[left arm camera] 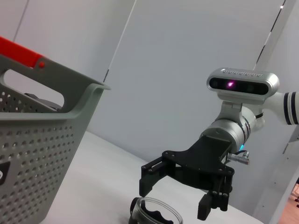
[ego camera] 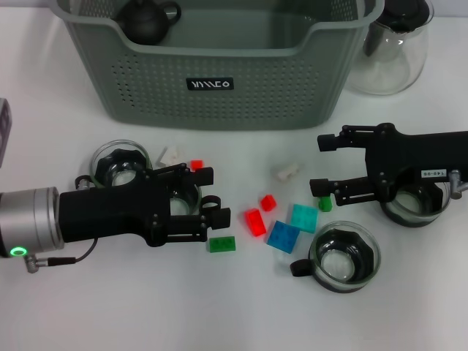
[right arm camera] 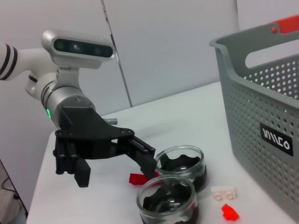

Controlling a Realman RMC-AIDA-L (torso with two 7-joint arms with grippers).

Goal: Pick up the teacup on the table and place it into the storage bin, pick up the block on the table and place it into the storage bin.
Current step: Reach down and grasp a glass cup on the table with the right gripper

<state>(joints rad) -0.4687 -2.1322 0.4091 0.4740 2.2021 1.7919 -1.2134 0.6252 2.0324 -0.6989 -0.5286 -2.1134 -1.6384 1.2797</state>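
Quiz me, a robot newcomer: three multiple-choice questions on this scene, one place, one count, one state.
1. Where is the black teapot? A beside the pitcher; B in the storage bin; C in the right hand.
2. How many glass teacups stand on the table? A two; B four; C six.
3. The left hand is: A open; B shut on a block; C shut on a teacup.
Key: B, it sits inside the bin; B, four show; A, its fingers stand apart.

A white table (ego camera: 88, 307) stands before plain pale grey wall panels (left arm camera: 187, 56) with thin seams.
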